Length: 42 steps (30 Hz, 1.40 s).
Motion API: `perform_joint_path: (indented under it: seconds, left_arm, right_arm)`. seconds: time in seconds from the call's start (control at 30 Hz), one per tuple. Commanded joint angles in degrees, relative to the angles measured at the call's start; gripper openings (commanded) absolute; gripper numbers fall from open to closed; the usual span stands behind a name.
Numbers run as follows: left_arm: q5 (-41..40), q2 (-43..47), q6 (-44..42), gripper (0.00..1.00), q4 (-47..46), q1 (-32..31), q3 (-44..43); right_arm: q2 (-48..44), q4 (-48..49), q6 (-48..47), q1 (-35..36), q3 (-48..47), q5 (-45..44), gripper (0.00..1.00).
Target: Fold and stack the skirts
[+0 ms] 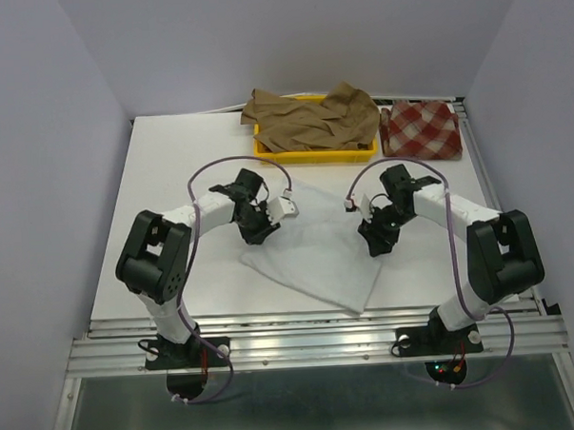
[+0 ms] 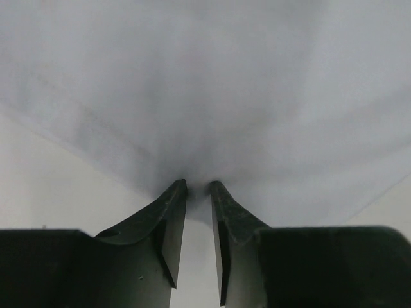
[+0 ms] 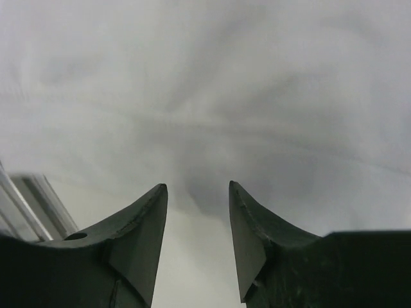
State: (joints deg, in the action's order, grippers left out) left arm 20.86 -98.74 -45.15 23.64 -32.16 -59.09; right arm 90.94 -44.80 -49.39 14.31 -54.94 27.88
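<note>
The plain white skirt [image 1: 318, 261] lies spread flat on the table between my two arms. My left gripper [image 1: 253, 237] is down at its left edge; in the left wrist view the gripper [image 2: 198, 185] has its jaws nearly together, with the white skirt [image 2: 225, 77] just beyond the tips and nothing held between them. My right gripper [image 1: 374, 246] is down at the skirt's right edge; in the right wrist view it [image 3: 198, 187] is open, with the white skirt [image 3: 225, 96] just beyond the tips. The tan-brown skirt [image 1: 311, 119] lies crumpled over the tray. The checked skirt [image 1: 419, 128] lies folded at the back right.
A yellow plastic tray [image 1: 313, 155] stands at the back centre under the tan skirt. The white table [image 1: 162, 182] ends in a metal rail [image 1: 311, 319] at the near edge. Grey walls enclose the left, right and back.
</note>
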Motion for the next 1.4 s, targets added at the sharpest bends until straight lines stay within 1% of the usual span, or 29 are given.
perform_joint_path:
  seconds: [0.0,0.03,0.07,0.1,0.17,0.2,0.23,0.27,0.33,0.37,0.4,0.43,0.47,0.5,0.57,0.6,0.67,0.7,0.83,1.0,1.07,1.1,1.13,1.2,1.23,1.27,1.3,1.33,1.37]
  left_arm:
    - [-2.6,-0.68,-4.5,0.42,8.61,9.65,-3.64]
    - [0.03,2.55,-5.56,0.5,10.18,10.88,-4.27]
    - [0.84,4.5,-6.61,0.54,11.07,10.89,-4.97]
    - [1.54,6.17,-8.45,0.58,12.38,10.72,-6.11]
    - [3.56,10.3,-10.65,0.6,14.23,9.58,-8.65]
    - [4.27,11.54,-11.45,0.6,15.2,8.79,-9.46]
    - [5.58,14.07,-12.5,0.6,16.95,6.96,-9.99]
    - [5.77,15.49,-13.38,0.6,17.4,5.37,-10.08]
    - [4.46,19.26,-14.88,0.6,16.45,1.16,-8.07]
    - [3.75,20.24,-14.97,0.6,15.74,-4.34,-5.62]
    - [3.31,20.95,-14.97,0.61,14.78,-7.18,-4.47]
    - [3.05,21.48,-14.71,0.61,14.6,-9.82,-3.58]
    - [2.7,21.4,-14.62,0.61,14.51,-12.46,-2.62]
    - [2.52,21.13,-14.36,0.61,14.33,-17.18,-0.87]
    - [1.38,20.08,-13.66,0.62,13.63,-21.34,1.16]
    - [0.76,19.82,-13.48,0.63,12.15,-24.93,3.26]
    - [-0.81,19.29,-12.6,0.64,9.95,-27.94,5.12]
    - [-1.17,18.94,-12.42,0.64,8.8,-30.48,6.26]
    - [-2.67,16.22,-11.63,0.65,6.34,-35.41,7.23]
    - [-3.19,14.19,-11.02,0.65,3.96,-38.06,7.85]
    - [-3.81,12.44,-10.4,0.62,2.29,-38.67,8.29]
    - [-3.81,11.82,-10.23,0.58,1.33,-38.68,8.81]
    - [-4.07,11.21,-9.88,0.54,0.8,-38.68,8.99]
    - [-3.99,9.62,-9.35,0.45,-0.08,-38.77,9.78]
    - [-3.99,9.44,-9.26,0.41,-0.43,-38.85,10.13]
    - [-3.64,9.27,-9.08,0.37,-0.7,-38.77,10.48]
    - [-3.46,9.44,-9.0,0.28,-0.7,-38.77,10.92]
    - [-3.37,9.7,-8.91,0.24,-0.61,-38.77,11.01]
    - [-2.94,10.75,-8.91,0.18,-0.26,-38.77,11.19]
  right_arm:
    - [-2.87,-3.64,6.49,0.37,-7.96,4.21,0.5]
    - [-3.74,-1.89,7.89,-1.19,-8.86,3.51,0.51]
    - [-4.53,-0.31,8.86,-1.73,-9.22,2.37,0.52]
    - [-5.15,1.1,9.65,-1.74,-9.31,-1.39,0.53]
    - [-4.98,2.95,10.27,-4.1,-9.66,-6.41,0.53]
    - [-4.28,2.61,10.45,-5.07,-10.1,-6.78,0.53]
    - [-2.71,1.13,9.58,-6.56,-10.8,-6.96,0.52]
    - [-2.0,-0.02,8.7,-6.57,-11.15,-5.92,0.52]
    - [-0.59,-1.78,6.86,-7.27,-10.9,-4.25,0.52]
    - [-0.67,-1.53,6.32,-7.27,-10.2,-2.32,0.53]
    - [-0.76,-1.09,6.23,-7.27,-9.58,-1.35,0.53]
    - [-0.93,1.44,7.62,-7.27,-8.18,-0.64,0.55]
    - [-0.85,2.34,8.33,-7.27,-7.99,-0.28,0.55]
    - [0.72,2.69,9.3,-7.27,-8.34,0.15,0.55]
    - [3.62,1.39,10.88,-7.27,-10.18,0.94,0.56]
    - [6.68,0.77,11.76,-7.27,-12.28,2.17,0.56]
    - [8.9,0.15,13.08,-7.27,-13.35,3.93,0.57]
    - [10.39,0.06,14.31,-7.27,-13.79,5.77,0.57]
    - [13.47,-1.43,16.77,-7.27,-14.58,11.65,0.6]
    - [15.23,-1.26,19.06,-7.27,-15.02,14.3,0.6]
    - [16.28,-0.73,19.68,-7.27,-14.85,14.66,0.59]
    - [16.73,-0.56,19.94,-7.27,-14.85,14.83,0.59]
    - [17.17,-0.29,20.46,-7.27,-14.76,14.58,0.58]
    - [18.3,0.94,21.08,-7.27,-14.58,13.18,0.5]
    - [18.66,1.11,21.17,-7.27,-14.67,12.56,0.39]
    - [19.36,1.2,21.35,-7.27,-15.19,11.33,0.32]
    - [19.37,1.2,21.44,-7.27,-15.46,10.8,0.25]
    - [19.19,1.2,21.52,-8.06,-15.64,10.36,0.12]
    - [18.84,1.2,21.52,-8.59,-15.64,9.83,0.07]
